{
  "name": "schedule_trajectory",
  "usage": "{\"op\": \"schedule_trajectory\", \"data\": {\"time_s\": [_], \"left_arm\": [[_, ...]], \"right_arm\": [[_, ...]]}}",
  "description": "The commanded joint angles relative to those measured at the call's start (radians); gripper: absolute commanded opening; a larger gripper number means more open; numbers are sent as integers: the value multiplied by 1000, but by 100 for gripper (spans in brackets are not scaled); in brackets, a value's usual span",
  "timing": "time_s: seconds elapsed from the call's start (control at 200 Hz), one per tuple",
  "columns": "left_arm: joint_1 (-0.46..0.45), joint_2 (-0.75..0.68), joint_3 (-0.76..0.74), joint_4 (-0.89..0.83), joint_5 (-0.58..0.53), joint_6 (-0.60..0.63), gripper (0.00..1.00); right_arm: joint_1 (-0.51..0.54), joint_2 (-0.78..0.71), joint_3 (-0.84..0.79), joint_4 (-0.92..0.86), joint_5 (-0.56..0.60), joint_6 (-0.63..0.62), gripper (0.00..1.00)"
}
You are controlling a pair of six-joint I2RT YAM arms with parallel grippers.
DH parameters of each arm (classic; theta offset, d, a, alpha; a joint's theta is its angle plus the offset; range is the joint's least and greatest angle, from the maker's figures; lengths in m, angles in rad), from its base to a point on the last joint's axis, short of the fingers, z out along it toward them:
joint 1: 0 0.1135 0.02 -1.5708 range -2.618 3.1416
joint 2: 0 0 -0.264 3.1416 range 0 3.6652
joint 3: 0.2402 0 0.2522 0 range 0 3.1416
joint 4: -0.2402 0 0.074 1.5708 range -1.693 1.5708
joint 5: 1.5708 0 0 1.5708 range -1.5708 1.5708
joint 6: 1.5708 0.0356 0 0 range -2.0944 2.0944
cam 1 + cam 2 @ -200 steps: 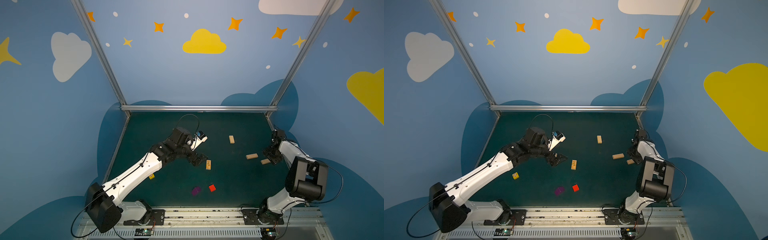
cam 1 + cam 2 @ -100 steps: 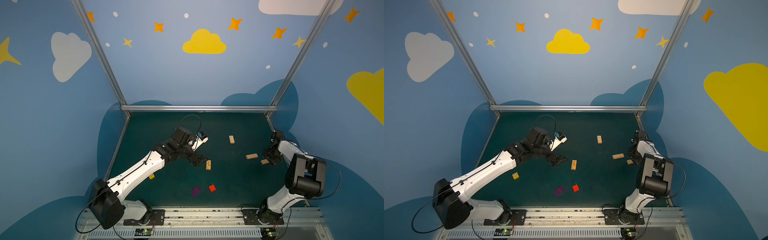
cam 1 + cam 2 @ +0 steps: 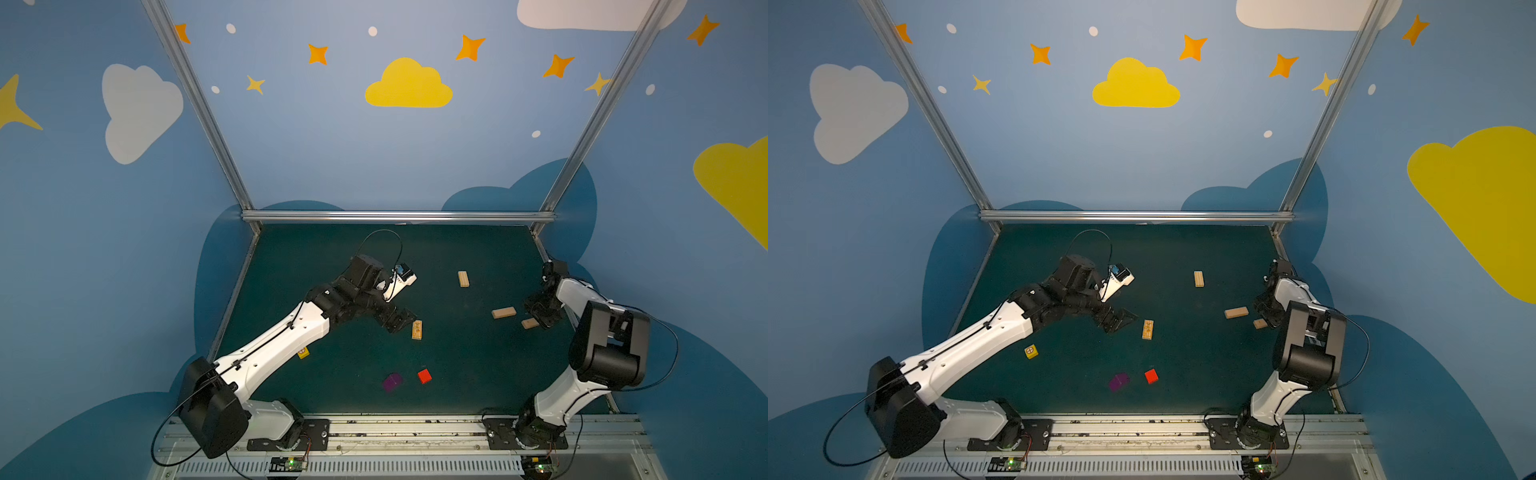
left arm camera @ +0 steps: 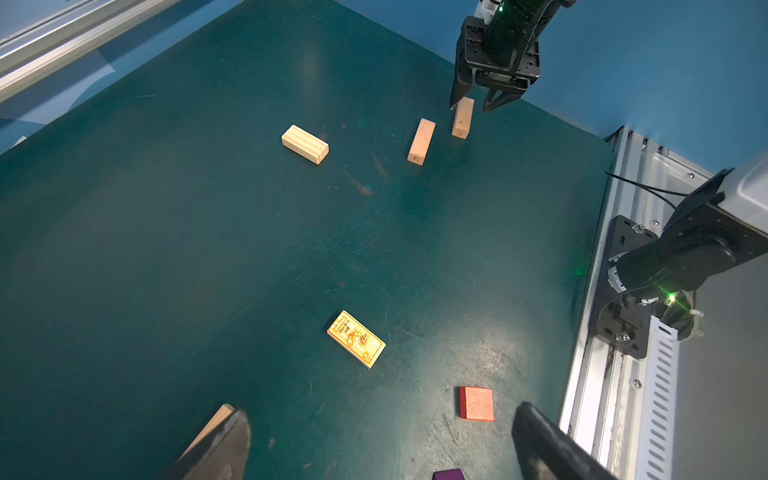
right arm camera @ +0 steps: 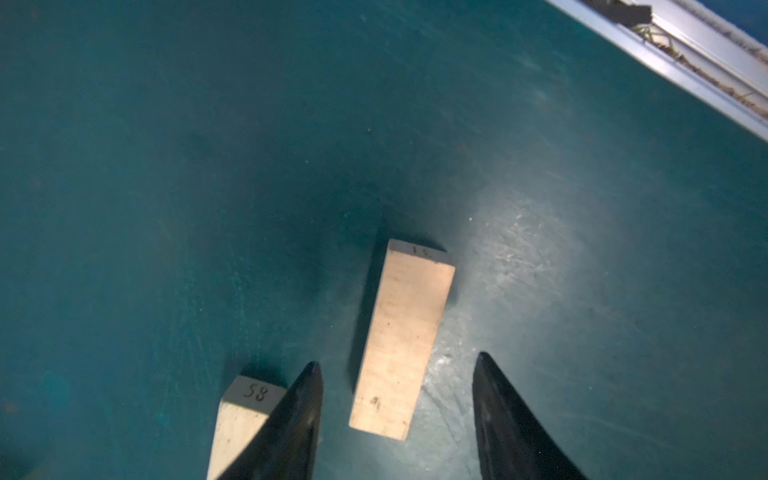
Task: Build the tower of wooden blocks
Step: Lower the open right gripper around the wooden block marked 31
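Right gripper [image 5: 397,360] stands partly open over one plain plank [image 3: 530,323], which lies between its fingers. A gap shows on each side, so it holds nothing yet. Taking the green mat [image 3: 332,257] in a top view as a clock face, this plank lies at 3 o'clock near the edge. A second plain plank [image 3: 503,312] lies just beside it, toward the centre. The grooved plank [image 3: 463,279] is at 2 o'clock. The printed plank [image 3: 417,330] is near the centre, just beside the left gripper [image 4: 380,413], which is wide open and empty. The red cube [image 3: 424,376] and purple cube [image 3: 392,382] lie at 6 o'clock, the yellow cube [image 3: 1031,351] at 8 o'clock. No block rests on another, so I judge the tower is not begun and all stacking is left.
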Motion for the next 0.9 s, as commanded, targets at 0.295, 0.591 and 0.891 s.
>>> {"op": "schedule_trajectory", "data": {"time_s": [0.295, 0.591, 0.891], "left_arm": [[-5, 18, 14, -7, 11, -10, 98], [-14, 19, 21, -28, 4, -3, 98], [-27, 8, 24, -37, -2, 3, 98]], "right_arm": [[-45, 28, 20, 14, -63, -43, 49], [-69, 25, -2, 41, -107, -54, 45], [-71, 43, 3, 25, -108, -52, 53]]}}
